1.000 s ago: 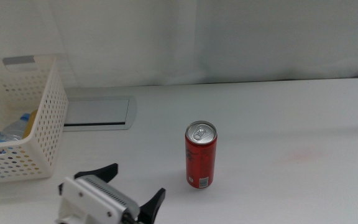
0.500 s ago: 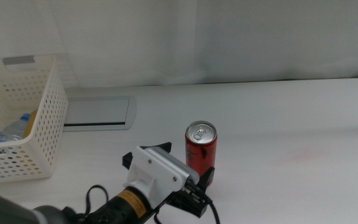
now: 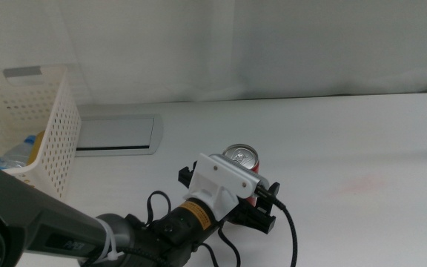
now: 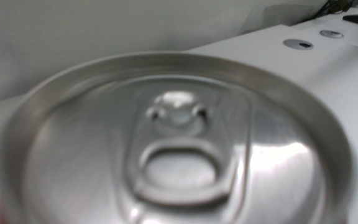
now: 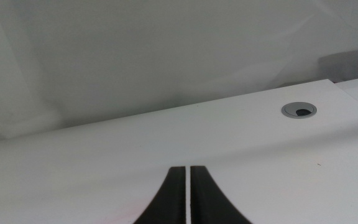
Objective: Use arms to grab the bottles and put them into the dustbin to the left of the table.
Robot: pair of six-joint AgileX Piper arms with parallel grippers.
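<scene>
Left pincer [image 3: 252, 199]: reaches over the red can [image 3: 241, 157], which sits directly under its wrist; it is spread wide. Right pincer [image 5: 188, 193]: pressed together.

No readable text anywhere: the can [image 3: 241, 156] shows only its plain silver top w/ pull tab, label side hidden behind the left arm [image 3: 199, 208], whose yellow-orange band has marks too small to make out & the grey link's lettering is too blurred
</scene>
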